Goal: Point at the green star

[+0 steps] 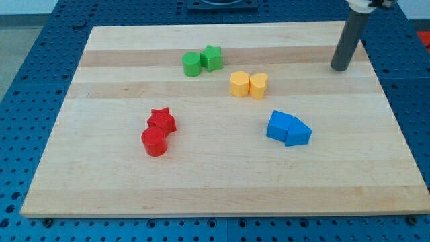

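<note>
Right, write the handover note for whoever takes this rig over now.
My tip rests on the board near the view's top right corner, touching no block.
The green star sits near the view's top centre, touching a green cylinder on its left.
Between the tip and the star lie a yellow pair: hexagon on the left, a heart-like block on the right.
Further down are the blue pair and the red star with the red cylinder.
Done: nothing yet; the tip is far from the star.
Left: slide the tip toward the view's left to the green star.
</note>
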